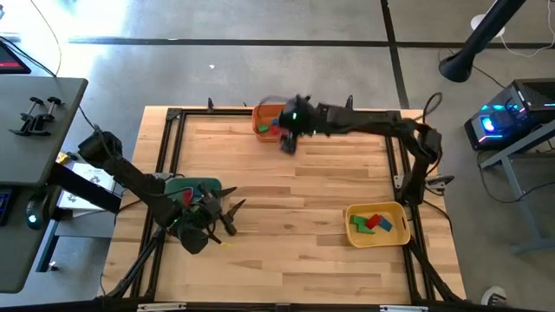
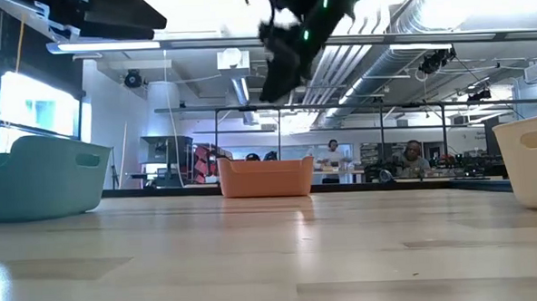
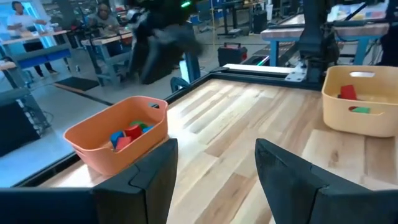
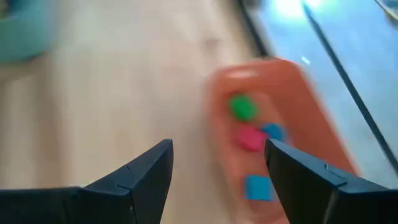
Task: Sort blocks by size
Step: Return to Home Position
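Wooden tabletop (image 1: 303, 195): right end effector (image 4: 219, 144) hangs jaws apart by the orange bin (image 3: 106, 144) (blocks (image 4: 241, 107) inside); left end effector (image 3: 216, 143) is apart too.

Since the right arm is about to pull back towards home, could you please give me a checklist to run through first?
1. Right gripper open, nothing held: ok.
2. It hangs high above the table, by the orange bin, off its rim: ok.
3. Blocks lie inside the orange bin: ok.
4. Left gripper open, nothing held, at the green bin: ok.
5. No loose block seen on the table: ok.
6. What the green bin holds: cannot tell, the left arm covers it.
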You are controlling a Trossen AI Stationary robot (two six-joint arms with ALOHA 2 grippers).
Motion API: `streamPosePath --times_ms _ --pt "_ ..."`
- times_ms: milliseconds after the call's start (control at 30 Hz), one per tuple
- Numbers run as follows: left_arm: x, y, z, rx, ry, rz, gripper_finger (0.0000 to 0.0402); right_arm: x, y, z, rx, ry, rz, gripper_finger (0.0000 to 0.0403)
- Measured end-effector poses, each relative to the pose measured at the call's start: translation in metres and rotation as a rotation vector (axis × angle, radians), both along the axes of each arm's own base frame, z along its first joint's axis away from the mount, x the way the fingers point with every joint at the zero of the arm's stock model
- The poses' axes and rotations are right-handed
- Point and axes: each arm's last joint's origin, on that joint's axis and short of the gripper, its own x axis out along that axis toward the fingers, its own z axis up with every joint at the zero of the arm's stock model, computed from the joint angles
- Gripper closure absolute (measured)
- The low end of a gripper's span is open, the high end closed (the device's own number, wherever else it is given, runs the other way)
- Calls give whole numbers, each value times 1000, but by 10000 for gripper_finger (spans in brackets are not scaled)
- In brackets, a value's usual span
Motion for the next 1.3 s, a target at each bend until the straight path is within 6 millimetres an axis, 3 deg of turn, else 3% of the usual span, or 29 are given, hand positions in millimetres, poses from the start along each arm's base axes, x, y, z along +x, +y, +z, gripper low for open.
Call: streamPosePath --times_ms 133,267,333,500,667,867,1100,1300 --pt "-3 -5 0 -5 -4 -21 202 4 62 6 -37 64 230 154" --pt "-6 -8 0 -15 -12 -36 202 -3 117 -14 151 -88 534 154" --pt "-8 -10 0 -30 -23 -44 202 -16 141 -28 233 -143 585 154" --pt "-12 -16 0 -44 -35 -67 202 -72 178 -45 241 -266 450 154" --pt "-12 -15 0 -37 -31 -64 202 -140 194 -51 315 -567 424 154" --pt "-8 -10 0 -17 -18 -36 202 -207 189 -65 379 -852 417 153" --pt "3 1 2 -2 -3 -1 202 -245 178 -72 327 -932 437 153" --pt "13 13 2 -27 24 0 202 -265 165 -74 286 -826 396 153"
